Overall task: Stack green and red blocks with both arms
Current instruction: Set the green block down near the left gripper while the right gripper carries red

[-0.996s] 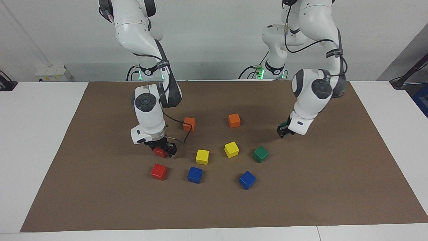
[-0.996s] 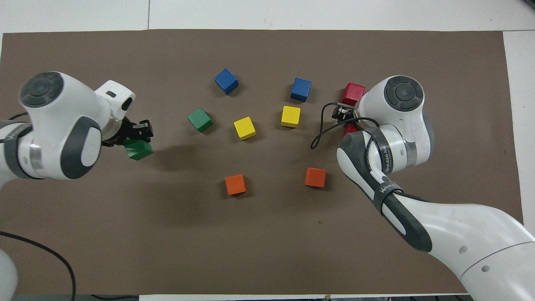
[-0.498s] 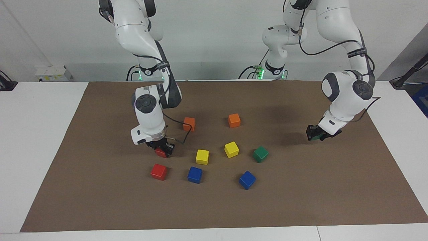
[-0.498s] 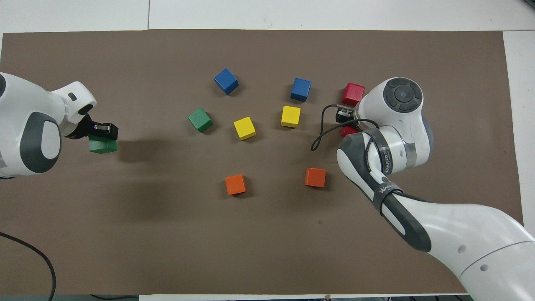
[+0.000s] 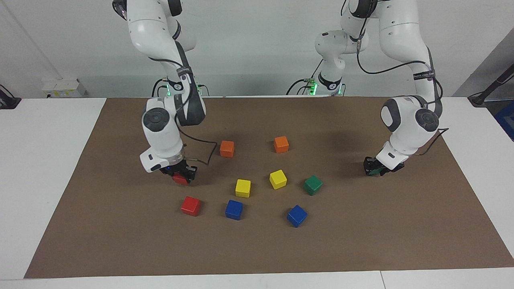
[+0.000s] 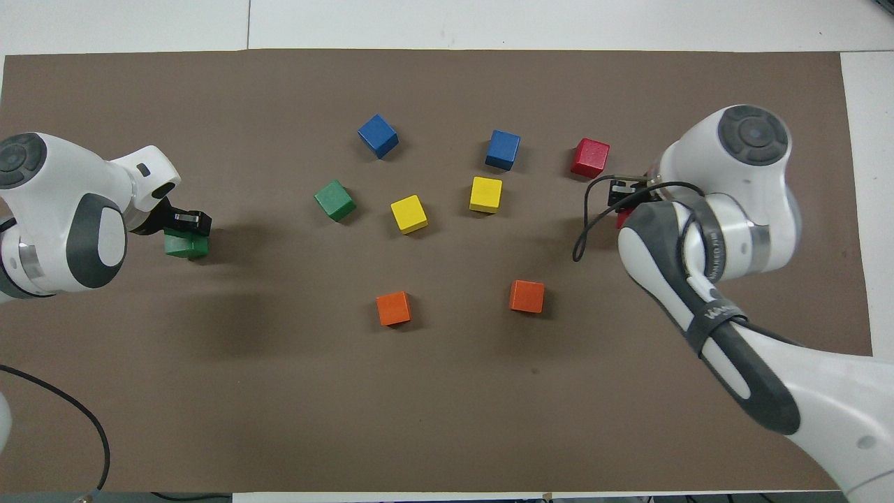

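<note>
Now the left gripper [image 5: 373, 168] is closed on a green block [image 6: 186, 246], low over the brown mat [image 5: 361, 241] at the middle right of the facing view and at the middle left of the overhead view. Whether this block touches the mat, I cannot tell. The right gripper [image 5: 181, 174] is closed on a red block [image 5: 180, 179], just above the mat at the centre left of the facing view. The second red block [image 5: 190, 206] lies on the mat a little lower in that view, apart from the held one. The second green block [image 5: 313, 185] lies on the mat right of centre there, between the yellow blocks [image 5: 278, 179] and the left gripper. Two blue blocks [image 5: 296, 215] are lower in that view, and two orange blocks [image 5: 281, 144] are higher, closer to the robots.
</note>
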{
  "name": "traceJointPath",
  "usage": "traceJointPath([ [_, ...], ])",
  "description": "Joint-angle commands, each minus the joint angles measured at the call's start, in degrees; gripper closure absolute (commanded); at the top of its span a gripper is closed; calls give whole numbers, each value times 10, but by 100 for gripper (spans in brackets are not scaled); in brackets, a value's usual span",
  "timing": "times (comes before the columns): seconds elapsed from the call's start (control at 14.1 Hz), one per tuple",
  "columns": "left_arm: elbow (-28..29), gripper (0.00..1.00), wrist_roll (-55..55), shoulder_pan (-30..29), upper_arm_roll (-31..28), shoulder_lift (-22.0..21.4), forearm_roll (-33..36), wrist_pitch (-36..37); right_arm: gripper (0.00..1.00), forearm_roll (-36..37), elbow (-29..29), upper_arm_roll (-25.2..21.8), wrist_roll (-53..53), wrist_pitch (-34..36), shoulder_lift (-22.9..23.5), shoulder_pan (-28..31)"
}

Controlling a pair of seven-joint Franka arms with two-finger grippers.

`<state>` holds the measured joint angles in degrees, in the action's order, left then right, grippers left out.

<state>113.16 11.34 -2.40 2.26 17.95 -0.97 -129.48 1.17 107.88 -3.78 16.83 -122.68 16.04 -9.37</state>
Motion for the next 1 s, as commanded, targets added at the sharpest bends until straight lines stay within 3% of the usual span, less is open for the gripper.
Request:
traceJointPath([
  [0.0,29,100,10,-5,3,-8,-1,-35,100,-11,23,6,-100,33,-45,57],
  [0.14,36,68,9,-5,3,-7,0,-44,100,-11,40,6,-136,20,-48,79],
  [0.21,40,22,6,-5,3,-8,-1,-54,100,-11,54,6,-144,0,-53,89],
  [0.28,39,0,4,-6,3,-7,-1,-60,100,-11,78,6,-156,-32,-56,98],
  [0.43,2,0,-16,-1,3,2,-2,-48,100,-11,114,6,-186,-102,-52,115],
  [0.64,-129,0,-115,13,4,37,-2,74,100,-11,115,6,-186,-117,-35,117],
  [0.78,-229,0,-263,63,3,70,-1,150,100,-11,115,6,-188,-138,-19,122],
  [0.92,-281,0,-440,120,1,93,8,172,100,-11,114,6,-187,-149,-6,124],
])
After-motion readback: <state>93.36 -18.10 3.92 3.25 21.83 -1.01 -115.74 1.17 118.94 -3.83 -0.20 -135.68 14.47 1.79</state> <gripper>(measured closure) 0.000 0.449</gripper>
